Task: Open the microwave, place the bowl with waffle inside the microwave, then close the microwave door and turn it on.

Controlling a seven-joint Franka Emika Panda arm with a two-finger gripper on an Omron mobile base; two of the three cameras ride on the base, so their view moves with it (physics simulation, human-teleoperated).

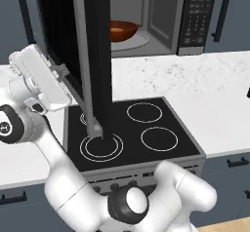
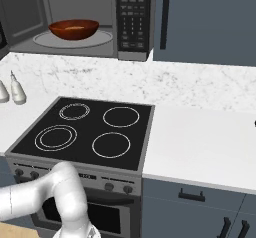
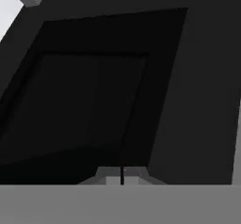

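Note:
The microwave (image 1: 197, 19) stands open above the stove. Inside it, the reddish-brown bowl (image 1: 122, 29) rests on the glass turntable (image 2: 100, 40), and a tan trace of the waffle (image 2: 75, 27) shows in the bowl. The microwave door (image 1: 95, 55) is swung far out over the stove, its edge toward the left base camera. My gripper (image 1: 67, 73) is at the door's outer face on the left, at mid height. In the hand view the dark door glass (image 3: 94, 100) is very close, and the gripper (image 3: 121, 175) has its fingertips pressed together, shut on nothing.
A black four-ring stove (image 2: 90, 132) lies below the microwave, with white marble counter (image 2: 200, 132) to its right. Two small white bottles (image 2: 17, 92) stand on the counter left of the stove. The keypad (image 2: 132, 14) is on the microwave's right side.

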